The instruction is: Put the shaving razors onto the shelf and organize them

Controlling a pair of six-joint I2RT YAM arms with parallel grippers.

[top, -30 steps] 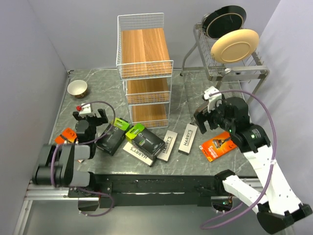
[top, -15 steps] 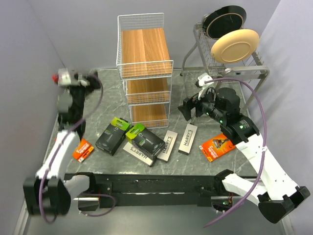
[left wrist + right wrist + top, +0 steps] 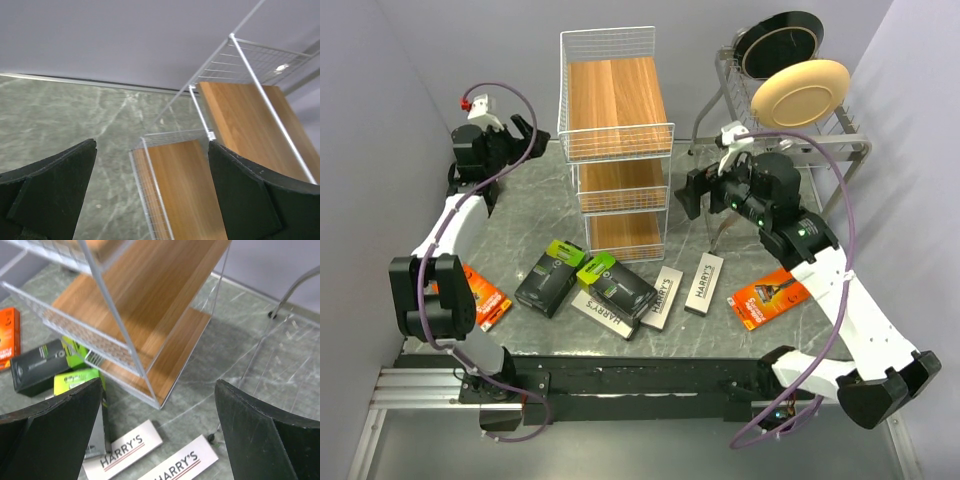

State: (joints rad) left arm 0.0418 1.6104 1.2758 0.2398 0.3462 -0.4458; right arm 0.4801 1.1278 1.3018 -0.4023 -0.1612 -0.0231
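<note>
My left arm reaches out to 10 o'clock, its left gripper (image 3: pixel 510 138) spread wide and holding nothing, facing the shelf (image 3: pixel 616 95) across bare table (image 3: pixel 520 200). My right gripper (image 3: pixel 698 193), equally wide and holding nothing, hangs at the shelf's 3 o'clock, near the dish rack (image 3: pixel 750 150). At the shelf's 6 o'clock lie black boxes (image 3: pixel 548 277) and HARRY'S boxes (image 3: pixel 704 282).

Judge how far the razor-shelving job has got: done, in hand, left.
Done: nothing; the shelf is bare. In hand: nothing; both pairs of jaws stand open, empty. Left: the black-green boxes, Harry's boxes and orange packs all lie on the table.
</note>
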